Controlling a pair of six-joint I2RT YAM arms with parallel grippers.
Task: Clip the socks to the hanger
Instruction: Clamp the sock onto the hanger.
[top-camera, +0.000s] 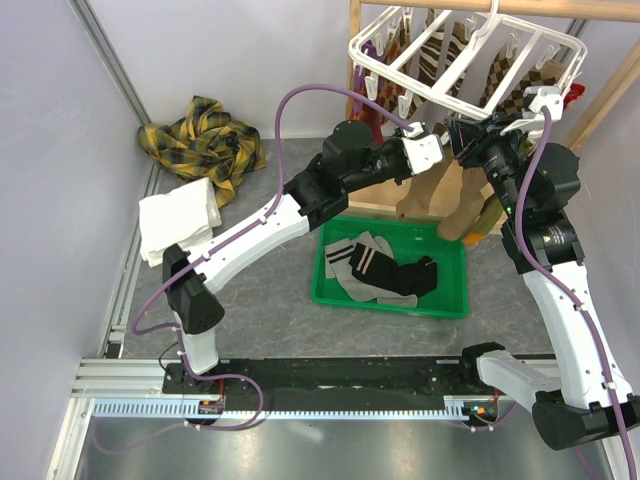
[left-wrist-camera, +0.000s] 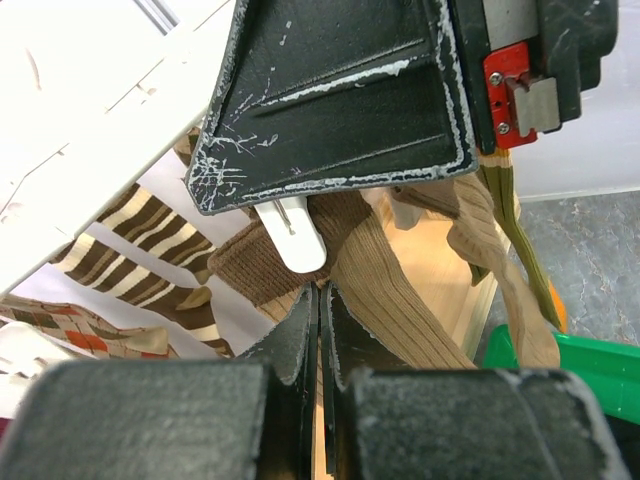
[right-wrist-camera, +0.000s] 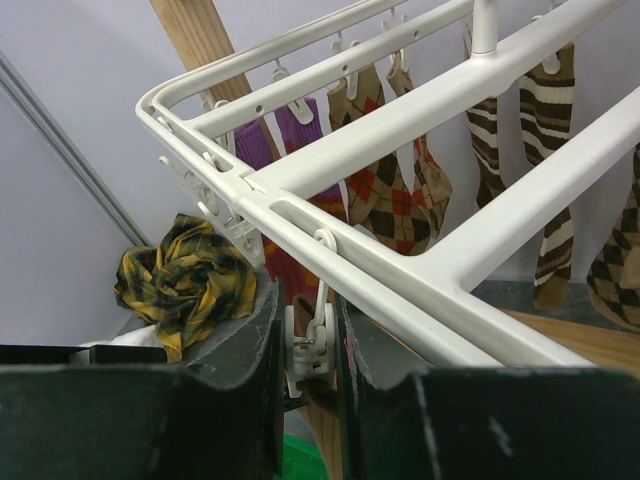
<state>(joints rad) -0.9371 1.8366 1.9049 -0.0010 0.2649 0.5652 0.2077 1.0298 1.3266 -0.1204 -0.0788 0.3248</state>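
Hanger (right-wrist-camera: 400, 120) clip (right-wrist-camera: 320, 340) — in right claw (right-wrist-camera: 305, 312) (wrist-view)

A crumpled yellow plaid cloth (top-camera: 203, 140) lies on the grey tabletop (top-camera: 280, 320), toward ten o'clock in the overhead view. A folded white towel (top-camera: 178, 222) sits just beside it on its six o'clock side, near the left wall. A green plastic bin (top-camera: 390, 306) rests near the table's middle, slightly toward four o'clock. A wooden frame (top-camera: 354, 40) stands at the far edge, around one o'clock.
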